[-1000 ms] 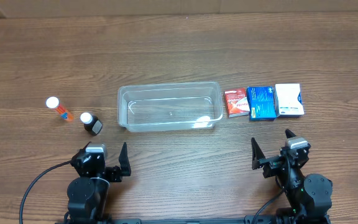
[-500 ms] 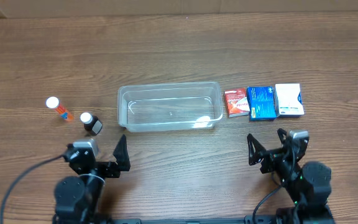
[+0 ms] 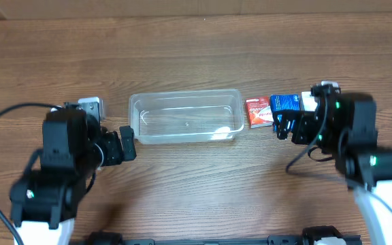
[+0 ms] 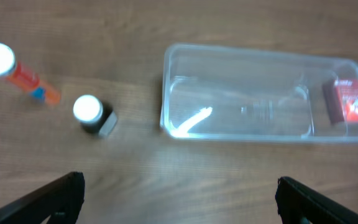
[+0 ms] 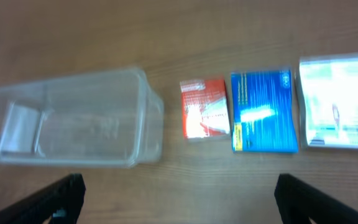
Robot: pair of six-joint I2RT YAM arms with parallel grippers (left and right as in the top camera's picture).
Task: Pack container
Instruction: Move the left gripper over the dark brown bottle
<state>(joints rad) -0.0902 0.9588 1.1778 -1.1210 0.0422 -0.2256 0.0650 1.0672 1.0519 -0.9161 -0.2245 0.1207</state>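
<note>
The container (image 3: pixel 182 93) sits at the middle of the bench (image 3: pixel 196 41), long side running left to right, with nothing inside it. In the left wrist view the container (image 4: pixel 241 87) fills the upper right of the picture; in the right wrist view it (image 5: pixel 92 118) lies at the left.

Right of the container three boxes lie flat in a row. The red box (image 3: pixel 257 111) is just beside its right end, the blue box (image 3: pixel 284 103) is next, and the white box (image 5: pixel 337 102) is last. The right wrist view shows the red box (image 5: pixel 205 109) and blue box (image 5: pixel 264 112) close together but apart from the container. From above, the right arm (image 3: pixel 339 126) covers the white box and part of the blue one.

Left of the container, an orange tube (image 4: pixel 20 74) with a white cap stands upright. A dark bottle (image 4: pixel 93 115) with a white cap stands between it and the container. The left arm (image 3: pixel 67 143) hides both from above.

The left jaws are spread wide, their fingertips (image 4: pixel 48 202) at the bottom corners of the view, holding nothing. The right jaws are spread as wide, fingertips (image 5: pixel 42 202) likewise at the corners, and hold nothing.
</note>
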